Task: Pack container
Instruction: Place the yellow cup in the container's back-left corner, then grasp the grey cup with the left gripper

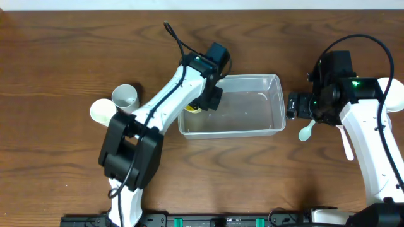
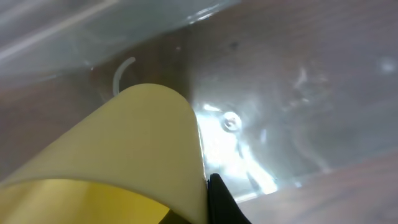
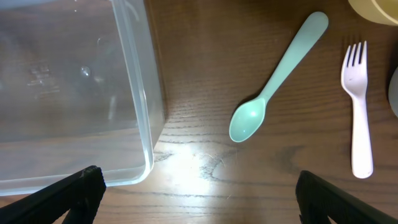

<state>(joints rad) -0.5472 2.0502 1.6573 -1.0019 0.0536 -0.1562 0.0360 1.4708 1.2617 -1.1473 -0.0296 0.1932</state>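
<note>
No legible writing anywhere. The embossed marks on the container floor are too blurred to read. The container sits mid-table, with its long axis running left-right in the overhead view, roughly parallel to the table edge, open side up.

My left gripper is inside the container's left end, clamped on a yellow cup. Both black fingers show, one on each side of the cup wall.

My right gripper is just off the container's right short wall, jaws wide apart, nothing between them. A teal spoon and a pale fork lie on the wood beside it. Two white cups stand well left.
</note>
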